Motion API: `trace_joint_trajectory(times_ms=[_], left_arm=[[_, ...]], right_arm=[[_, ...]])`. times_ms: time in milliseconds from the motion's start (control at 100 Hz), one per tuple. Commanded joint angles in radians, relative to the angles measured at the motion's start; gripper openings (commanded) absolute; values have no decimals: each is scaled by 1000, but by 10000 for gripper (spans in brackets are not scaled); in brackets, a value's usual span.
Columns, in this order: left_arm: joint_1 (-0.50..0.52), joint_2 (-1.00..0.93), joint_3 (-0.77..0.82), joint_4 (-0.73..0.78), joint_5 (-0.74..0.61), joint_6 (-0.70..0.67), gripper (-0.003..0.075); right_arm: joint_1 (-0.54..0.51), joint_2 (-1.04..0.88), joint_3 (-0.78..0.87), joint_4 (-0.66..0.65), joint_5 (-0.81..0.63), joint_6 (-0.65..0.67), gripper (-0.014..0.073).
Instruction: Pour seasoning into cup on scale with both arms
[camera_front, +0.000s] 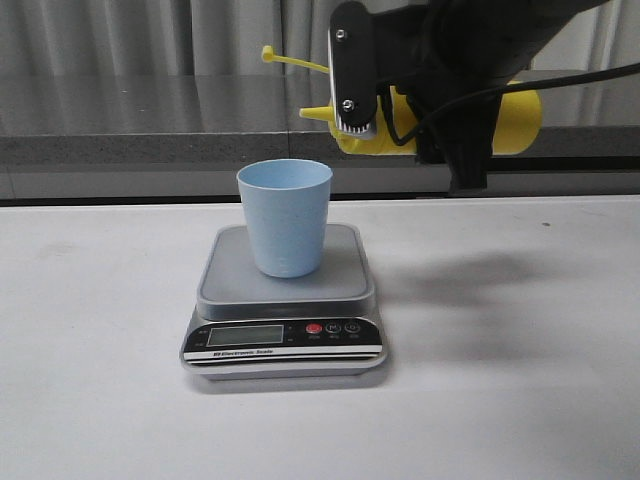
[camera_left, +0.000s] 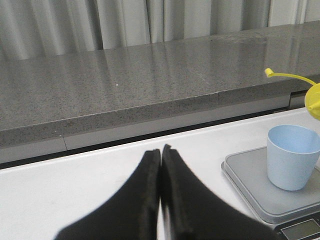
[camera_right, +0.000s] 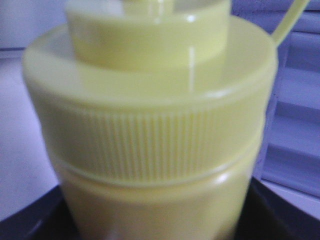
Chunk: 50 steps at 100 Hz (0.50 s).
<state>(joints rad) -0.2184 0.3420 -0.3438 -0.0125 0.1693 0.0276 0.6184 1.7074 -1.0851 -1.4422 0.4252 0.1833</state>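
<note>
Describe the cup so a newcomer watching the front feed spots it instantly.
Find the silver-grey scale in the middle of the white table. The cup stands upright on its platform: pale blue, tapered, no handle, unlike the yellow bottle held sideways above it.

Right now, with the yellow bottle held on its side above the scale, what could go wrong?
The seasoning bottle lies sideways in the right gripper, its nozzle tip seemingly above the right half of the cup's mouth; stray seasoning may land on the scale. The cup stands free and looks light; a low nozzle or gripper could tip it.
</note>
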Motion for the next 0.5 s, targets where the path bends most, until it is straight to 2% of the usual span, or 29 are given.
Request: trace_joint_trajectory(times_ms=[0,490], left_arm=[[3,5,-24,-1,-83,-4,-18],[3,5,-24,-1,-83,-4,-18]], right_arm=[[5,-29,-47,-91,57,-4,150],[26,-1,-59,-337,110,-4,150]])
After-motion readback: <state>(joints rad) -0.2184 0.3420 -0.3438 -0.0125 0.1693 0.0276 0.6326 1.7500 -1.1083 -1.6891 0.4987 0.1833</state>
